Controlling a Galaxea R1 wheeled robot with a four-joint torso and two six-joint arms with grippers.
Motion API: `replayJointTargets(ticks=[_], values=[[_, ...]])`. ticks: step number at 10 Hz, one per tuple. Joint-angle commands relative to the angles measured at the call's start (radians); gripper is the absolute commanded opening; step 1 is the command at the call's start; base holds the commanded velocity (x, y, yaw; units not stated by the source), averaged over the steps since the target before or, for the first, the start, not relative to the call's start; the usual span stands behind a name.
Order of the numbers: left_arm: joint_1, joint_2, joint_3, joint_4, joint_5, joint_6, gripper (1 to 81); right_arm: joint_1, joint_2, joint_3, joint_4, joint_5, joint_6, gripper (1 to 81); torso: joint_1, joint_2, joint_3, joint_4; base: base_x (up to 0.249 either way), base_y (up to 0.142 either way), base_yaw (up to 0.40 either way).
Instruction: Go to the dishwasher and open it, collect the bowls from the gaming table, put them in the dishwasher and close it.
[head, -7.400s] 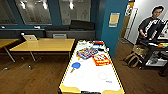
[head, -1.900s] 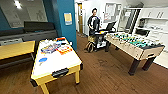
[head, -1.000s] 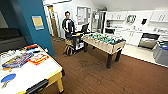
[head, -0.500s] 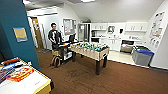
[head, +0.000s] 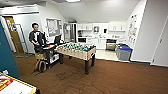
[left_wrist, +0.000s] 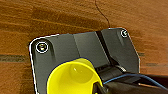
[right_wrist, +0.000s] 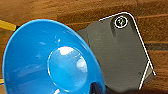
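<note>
A bright blue bowl shows large in the right wrist view, held over the brown floor with my right gripper shut on its rim. In the left wrist view a yellow bowl hangs the same way, gripped by my left gripper. The dishwasher is a small steel-fronted unit in the white kitchen at the far end of the room; I cannot tell how its door stands. A corner of the gaming table, white top with a yellow edge, shows at the lower left of the head view.
A table-football table stands mid-room on brown carpet. A person stands behind a wheeled cart to its left. Grey bins with a blue lid sit by the right wall. A teal wall is at the left.
The camera has swung round: the white-topped table has slid off to the lower left of the picture, the table-football table has shifted to the middle, and the kitchen has come into view.
</note>
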Motion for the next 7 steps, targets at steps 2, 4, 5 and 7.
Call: replayJointTargets(ticks=[2,4,5,7], values=[[-0.073,-0.015,0.009,0.004,0.048,0.01,1.0,0.054,0.002,0.01,-0.02,-0.024,-0.005,1.0,0.001,0.0,0.0,0.0,0.0,0.0,-0.398],[-0.073,-0.013,0.009,0.004,0.048,0.01,1.0,0.052,0.003,0.008,-0.023,-0.024,-0.005,1.0,0.001,0.0,0.0,0.0,0.0,0.0,-0.398],[-0.073,-0.013,0.009,0.003,0.048,0.01,1.0,0.052,0.003,0.008,-0.023,-0.024,-0.005,1.0,0.001,0.0,0.0,0.0,0.0,0.0,-0.398],[-0.073,-0.013,0.009,0.003,0.048,0.01,1.0,0.054,0.005,0.005,-0.025,-0.024,-0.005,1.0,0.001,0.0,0.0,0.0,0.0,0.0,-0.398]])
